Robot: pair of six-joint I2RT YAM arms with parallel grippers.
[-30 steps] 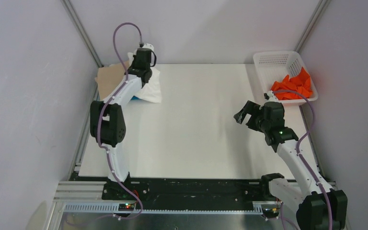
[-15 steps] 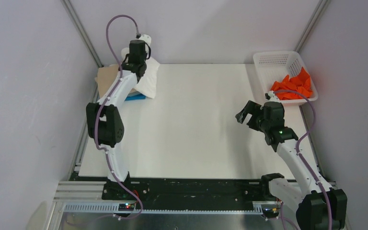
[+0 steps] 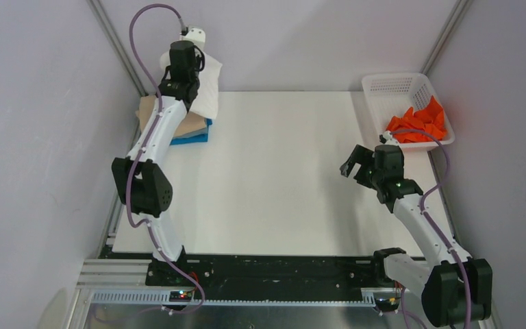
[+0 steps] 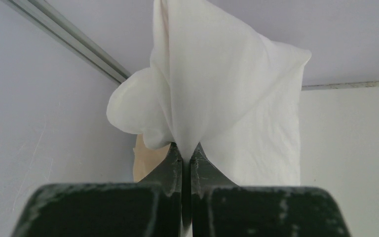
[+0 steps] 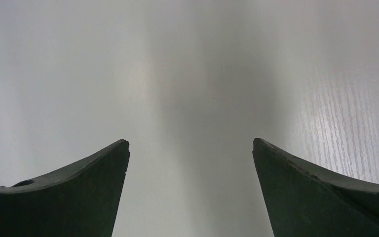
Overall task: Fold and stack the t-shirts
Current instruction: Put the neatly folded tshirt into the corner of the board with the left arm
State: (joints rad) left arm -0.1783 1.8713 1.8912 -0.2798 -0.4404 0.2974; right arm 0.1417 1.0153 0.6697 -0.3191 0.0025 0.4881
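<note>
One white t-shirt (image 3: 210, 92) hangs upper left of the frame, clenched in left fingers (image 4: 170, 170); right fingers (image 5: 79, 192) released, spread wide.

The left arm (image 3: 152, 140) is stretched far forward along the left side, with its elbow kept low near the base and its forearm raised toward the far left corner. The left gripper (image 4: 186, 148) is held high, and its jaws are pressed together with a fold of the white t-shirt (image 4: 227, 89) pinched between them. The right arm (image 3: 418, 219) is bent at the right side, with its forearm angled inward. The right gripper (image 5: 190, 143) is pointed forward and leftward, its fingers spread wide apart.
</note>
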